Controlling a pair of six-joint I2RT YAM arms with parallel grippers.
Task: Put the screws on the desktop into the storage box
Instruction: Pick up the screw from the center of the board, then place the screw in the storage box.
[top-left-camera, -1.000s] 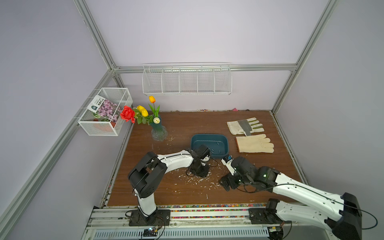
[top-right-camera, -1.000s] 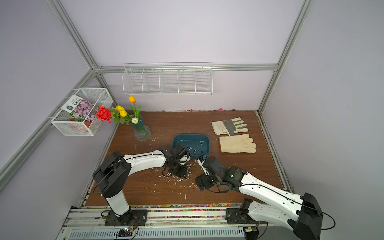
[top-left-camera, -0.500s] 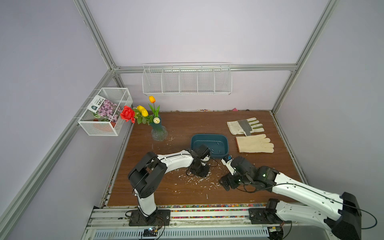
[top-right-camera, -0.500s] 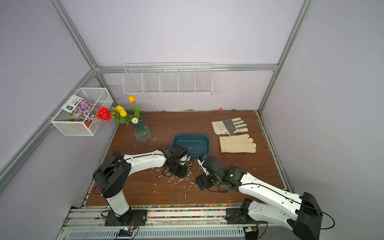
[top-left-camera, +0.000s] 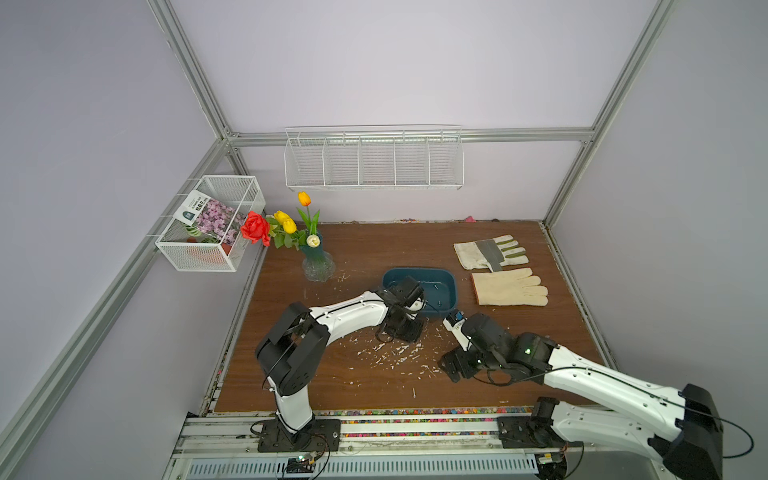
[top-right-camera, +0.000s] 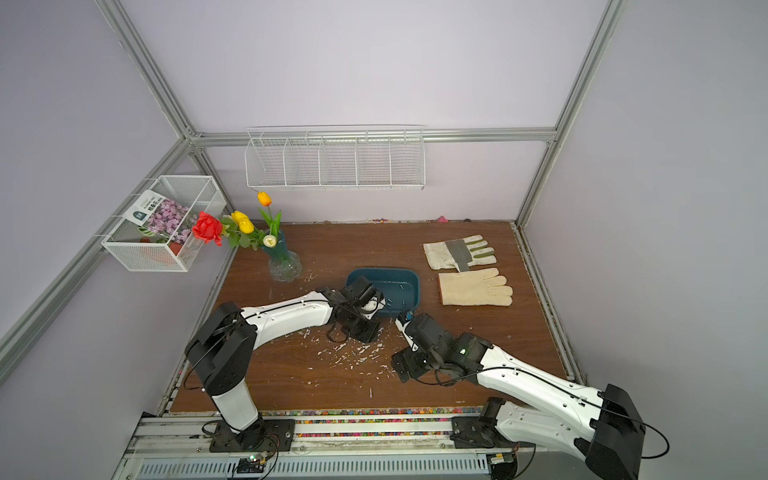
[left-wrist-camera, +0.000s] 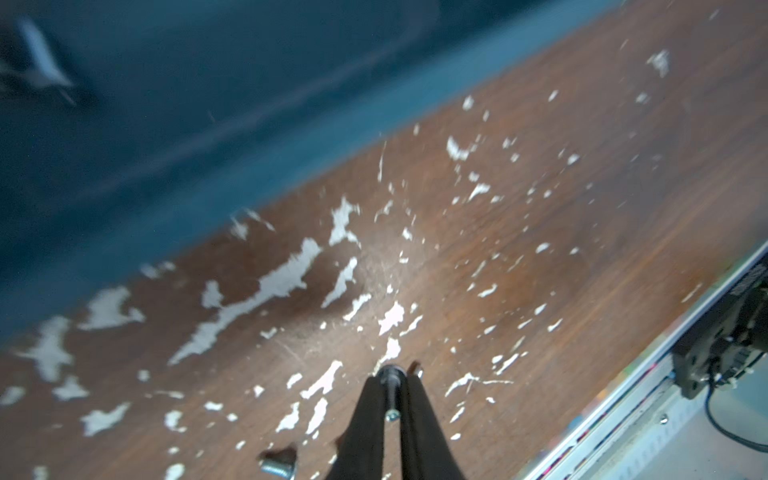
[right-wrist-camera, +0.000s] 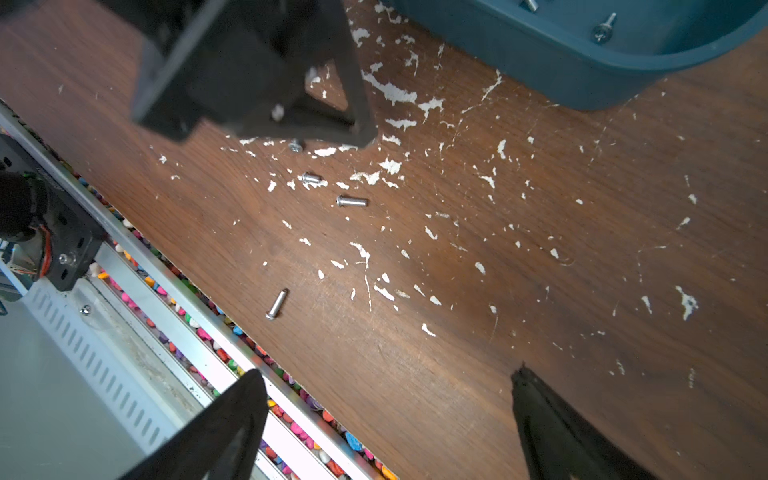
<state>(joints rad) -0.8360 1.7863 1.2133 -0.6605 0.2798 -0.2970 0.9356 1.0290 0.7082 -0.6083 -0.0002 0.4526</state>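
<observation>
Only the right arm was found unmoved since the earlier frames; the left had shifted slightly toward the box. The left end effector (left-wrist-camera: 392, 376) was clamped on a metal screw (left-wrist-camera: 390, 390) just beside the teal plastic storage box (right-wrist-camera: 561, 62), in which a few screws (right-wrist-camera: 600, 29) were held. The right end effector (right-wrist-camera: 388, 374) was spread apart above loose screws (right-wrist-camera: 352, 202) on the scratched wood-grain desk (right-wrist-camera: 540, 249), near its front edge.

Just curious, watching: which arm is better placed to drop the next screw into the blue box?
Probably left. The left gripper is shut on a screw beside the storage box; the right gripper is open, empty, over the desktop.
</observation>
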